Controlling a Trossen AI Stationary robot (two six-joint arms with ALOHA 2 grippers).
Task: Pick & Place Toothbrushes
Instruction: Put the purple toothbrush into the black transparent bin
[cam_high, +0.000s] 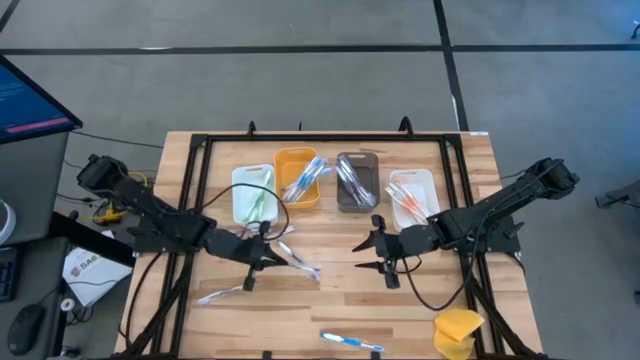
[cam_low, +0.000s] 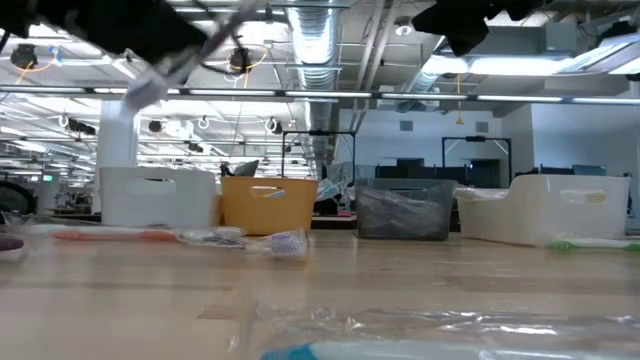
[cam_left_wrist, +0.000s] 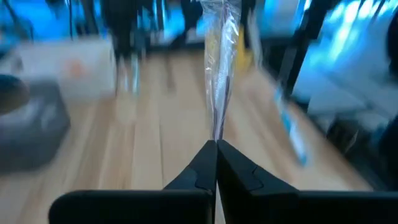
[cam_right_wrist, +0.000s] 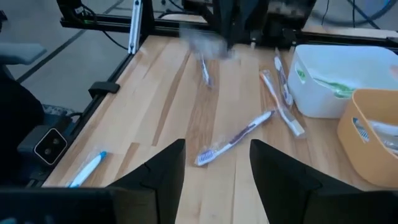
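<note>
My left gripper (cam_high: 272, 258) hovers over the middle of the table, shut on a toothbrush in a clear wrapper (cam_left_wrist: 222, 68), which also shows raised in the low view (cam_low: 150, 85). My right gripper (cam_high: 362, 255) waits open to its right, nothing between its fingers (cam_right_wrist: 214, 168). Loose wrapped toothbrushes lie flat on the wood: one near the left (cam_high: 222, 293), a blue one at the near edge (cam_high: 350, 342), and a purple one (cam_right_wrist: 234, 138) ahead of my right gripper. More toothbrushes lie in the bins. My left gripper pinches one end of the wrapped toothbrush (cam_left_wrist: 217, 134) between its two shut fingertips (cam_left_wrist: 199, 168). The fingers come from the table's left, slanting a little downward, and the toothbrush runs on past their tips in line with them. It is lifted clear of the table.
Four bins stand in a row at the back: white (cam_high: 253, 192), orange (cam_high: 297, 178), grey (cam_high: 357, 180), white (cam_high: 412, 192). A yellow sponge-like lump (cam_high: 458, 330) sits at the near right corner. A black frame rims the table. Loose wrapped toothbrushes lie between the grippers and the near edge.
</note>
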